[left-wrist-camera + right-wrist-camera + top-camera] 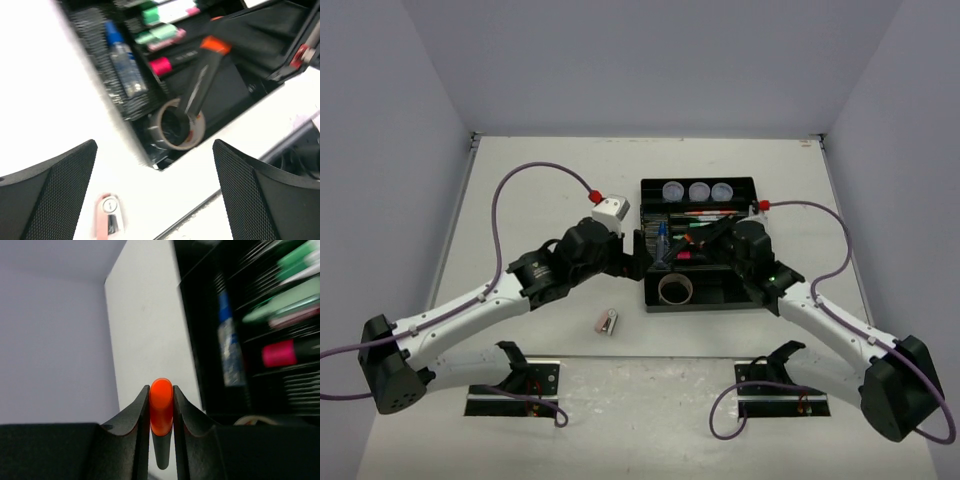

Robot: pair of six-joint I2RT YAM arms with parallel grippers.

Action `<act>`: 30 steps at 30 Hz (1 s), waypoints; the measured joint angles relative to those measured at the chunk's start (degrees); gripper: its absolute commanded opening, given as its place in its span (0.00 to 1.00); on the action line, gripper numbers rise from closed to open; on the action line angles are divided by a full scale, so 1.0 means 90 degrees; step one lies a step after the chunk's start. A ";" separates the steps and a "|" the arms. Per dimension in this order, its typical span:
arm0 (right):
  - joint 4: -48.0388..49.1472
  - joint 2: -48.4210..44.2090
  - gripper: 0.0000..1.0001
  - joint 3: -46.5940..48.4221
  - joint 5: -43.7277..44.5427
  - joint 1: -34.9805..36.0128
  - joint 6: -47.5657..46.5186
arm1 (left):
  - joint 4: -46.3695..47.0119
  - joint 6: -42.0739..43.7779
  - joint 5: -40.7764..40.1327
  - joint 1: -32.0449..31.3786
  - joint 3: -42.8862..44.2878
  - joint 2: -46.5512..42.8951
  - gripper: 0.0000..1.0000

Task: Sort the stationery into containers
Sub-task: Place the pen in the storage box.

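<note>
**A:** Where is your right gripper (160, 390) at this moment?

**B:** Over the tray (720, 292), above its near half. Its fingers are clenched on the orange highlighter (161, 412), one pressed against each side of the orange cap.

**A:** And the rest of that highlighter?

**B:** In your left wrist view, the dark barrel slants down from the cap toward the tray's near left corner. Its lower end crosses the tape roll (170, 145) lying there. You cannot tell whether it touches the roll.

**A:** What about your left gripper (154, 150)?

**B:** Released. The fingers are spread wide with nothing between them. It hangs just off the tray's left side, close to that same near left corner.

**A:** What do you see inside the tray?

**B:** Three round tubs (699, 191) sit in a row in the far section. The bottle (122, 62) with the blue cap lies in the slot along the tray's left edge. Beside it, toward the tray's middle, lies a pink highlighter (161, 65). Farther in are the green highlighters (162, 34) and thin pens (705, 214). The tape roll lies flat in the near left compartment. Your right wrist view of these slots is blurred, so it shows no finer detail.

**A:** Is anything outside the tray?

**B:** One small pale block (607, 322) lies on the table (540, 180). It is in front of the tray, to the left of its near left corner, and clear of its wall.
</note>
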 measured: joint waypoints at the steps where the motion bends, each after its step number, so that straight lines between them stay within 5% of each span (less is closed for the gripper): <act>1: -0.0161 -0.0062 0.00 -0.0057 0.0322 -0.0162 0.0276 | -0.0209 -0.0031 -0.0224 0.0002 0.0022 -0.0109 1.00; 9: -0.1562 0.0824 0.00 0.0238 0.1859 -0.0622 0.2447 | -0.1210 -0.0072 -0.1095 0.0002 0.0068 -0.1272 1.00; 20: -0.2033 0.2112 0.00 0.0575 0.2075 -0.0620 0.3901 | -0.1405 -0.0128 -0.1073 0.0002 -0.0494 -0.1317 1.00; 27: -0.2032 0.2322 0.24 0.0577 0.2177 -0.0620 0.4100 | -0.1398 -0.0245 -0.0937 0.0002 -0.0914 -0.1207 1.00; 30: -0.1937 0.2403 0.50 0.0563 0.2170 -0.0620 0.4092 | -0.1382 -0.0259 -0.0935 0.0002 -0.0954 -0.1207 1.00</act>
